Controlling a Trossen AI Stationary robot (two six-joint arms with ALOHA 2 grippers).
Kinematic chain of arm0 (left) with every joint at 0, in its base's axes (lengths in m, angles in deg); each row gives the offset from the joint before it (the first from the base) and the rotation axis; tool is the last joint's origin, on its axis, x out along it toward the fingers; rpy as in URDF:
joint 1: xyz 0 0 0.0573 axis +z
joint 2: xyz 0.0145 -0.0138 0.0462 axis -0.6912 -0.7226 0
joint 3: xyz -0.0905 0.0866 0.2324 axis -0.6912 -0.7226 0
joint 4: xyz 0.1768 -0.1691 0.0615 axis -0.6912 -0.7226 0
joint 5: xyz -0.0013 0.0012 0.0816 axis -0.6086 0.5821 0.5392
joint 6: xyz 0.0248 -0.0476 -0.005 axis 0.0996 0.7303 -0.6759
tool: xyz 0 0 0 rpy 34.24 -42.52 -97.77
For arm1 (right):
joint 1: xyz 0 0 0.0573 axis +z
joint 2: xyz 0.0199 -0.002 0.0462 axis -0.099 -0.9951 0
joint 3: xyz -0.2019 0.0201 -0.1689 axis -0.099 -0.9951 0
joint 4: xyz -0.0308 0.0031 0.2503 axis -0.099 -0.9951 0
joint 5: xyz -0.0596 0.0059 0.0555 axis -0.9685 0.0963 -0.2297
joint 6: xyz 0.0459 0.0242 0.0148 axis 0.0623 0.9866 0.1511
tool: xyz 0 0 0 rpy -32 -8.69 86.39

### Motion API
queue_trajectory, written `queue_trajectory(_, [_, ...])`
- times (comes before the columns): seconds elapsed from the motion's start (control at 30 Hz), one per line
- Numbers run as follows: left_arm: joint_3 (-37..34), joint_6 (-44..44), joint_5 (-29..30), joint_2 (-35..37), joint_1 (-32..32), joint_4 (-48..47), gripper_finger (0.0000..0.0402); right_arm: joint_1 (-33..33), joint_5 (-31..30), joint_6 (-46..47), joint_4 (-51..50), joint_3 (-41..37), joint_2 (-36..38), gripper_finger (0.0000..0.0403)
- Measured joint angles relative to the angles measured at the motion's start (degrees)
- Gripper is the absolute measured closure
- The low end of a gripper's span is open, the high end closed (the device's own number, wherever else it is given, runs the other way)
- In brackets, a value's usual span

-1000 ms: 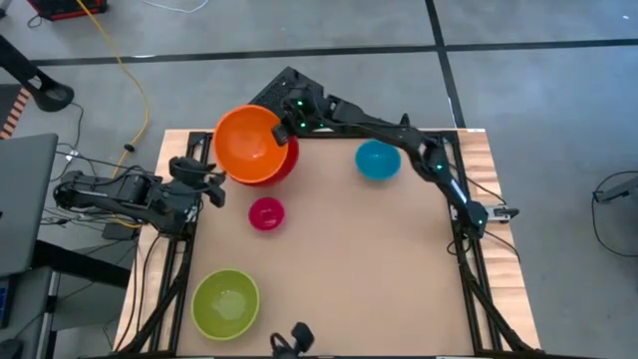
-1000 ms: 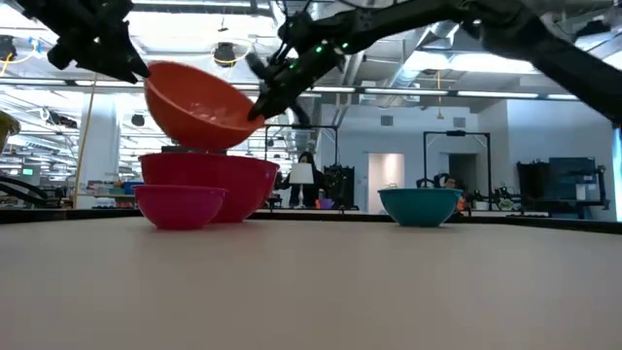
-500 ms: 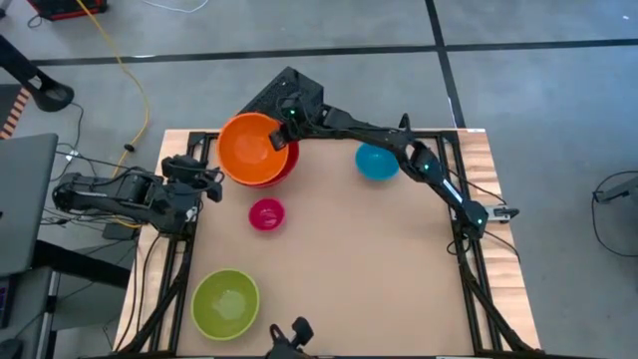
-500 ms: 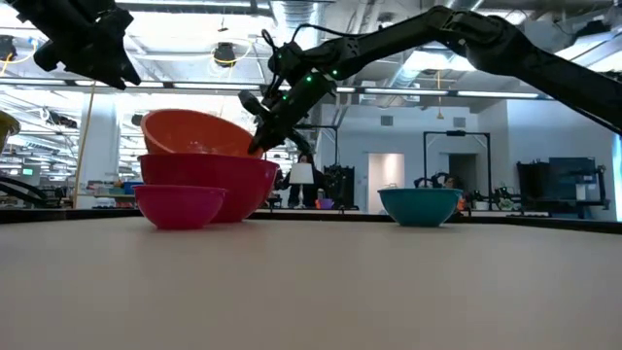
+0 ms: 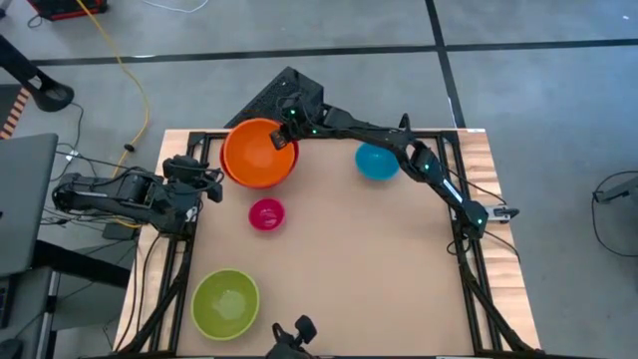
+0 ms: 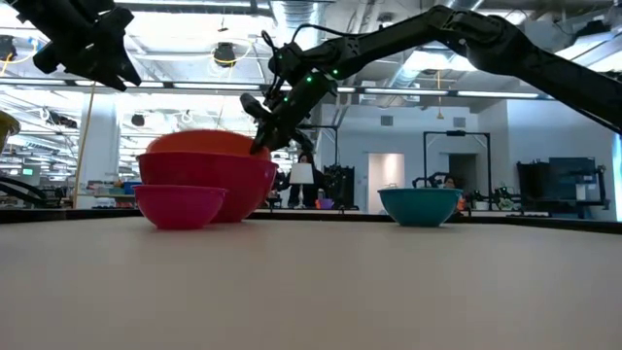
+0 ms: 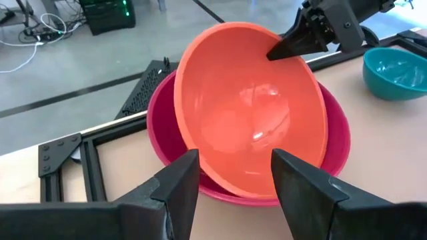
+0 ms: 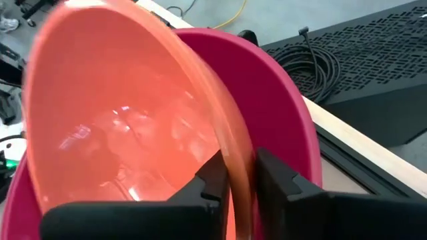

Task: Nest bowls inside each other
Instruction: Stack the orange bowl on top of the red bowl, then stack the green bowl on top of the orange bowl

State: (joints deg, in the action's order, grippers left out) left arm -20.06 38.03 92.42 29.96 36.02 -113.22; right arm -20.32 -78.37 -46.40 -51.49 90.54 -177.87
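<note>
The orange bowl (image 5: 257, 153) sits tilted, partly inside the red bowl (image 6: 219, 175) at the table's far left, part of its wall showing above the red rim. My right gripper (image 8: 241, 183) is open at the orange bowl's far right rim, one finger inside and one outside. My left gripper (image 7: 233, 200) hovers open left of the two bowls, holding nothing. The small pink bowl (image 5: 266, 213), the blue bowl (image 5: 377, 160) and the green bowl (image 5: 226, 302) each stand alone on their bases on the table. My right gripper straddles the orange bowl's rim (image 8: 233, 157), slanting down from the table's right, one finger (image 8: 213, 179) inside the bowl and the other (image 8: 273, 179) between the orange and red walls. I cannot tell whether the fingers touch the rim. The bowl rests in the red bowl.
A black perforated panel (image 5: 284, 88) with a coiled cable lies just beyond the table's far edge, behind the red bowl. Bare tabletop (image 5: 369, 259) stretches across the middle and right. Black frame rails (image 5: 478, 289) run along the table's sides.
My right gripper has come down with the orange bowl. The bowl hung tilted above the red bowl, then leaned on it, and now lies partly inside it, still tilted, with part of its wall showing. The gripper has kept its place at the rim for the last half second.
</note>
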Motion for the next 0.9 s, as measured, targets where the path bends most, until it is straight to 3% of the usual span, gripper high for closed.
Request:
queue_trajectory(0.3, [0.0, 1.1, -0.8, 0.0, 0.0, 0.2, 0.0226, -0.1, -2.6, 0.0, -0.2, 0.0, 0.0, 0.0295])
queue_trajectory(0.6, [0.0, 1.8, -1.7, 0.0, 0.0, 0.2, 0.0226, -0.8, -2.6, -1.5, -0.5, 0.0, 0.2, 0.0215])
queue_trajectory(0.9, [0.0, 1.7, -2.7, 0.0, 0.0, 0.2, 0.0226, -1.6, 4.8, -1.7, -0.9, 0.0, 0.2, 0.0175])
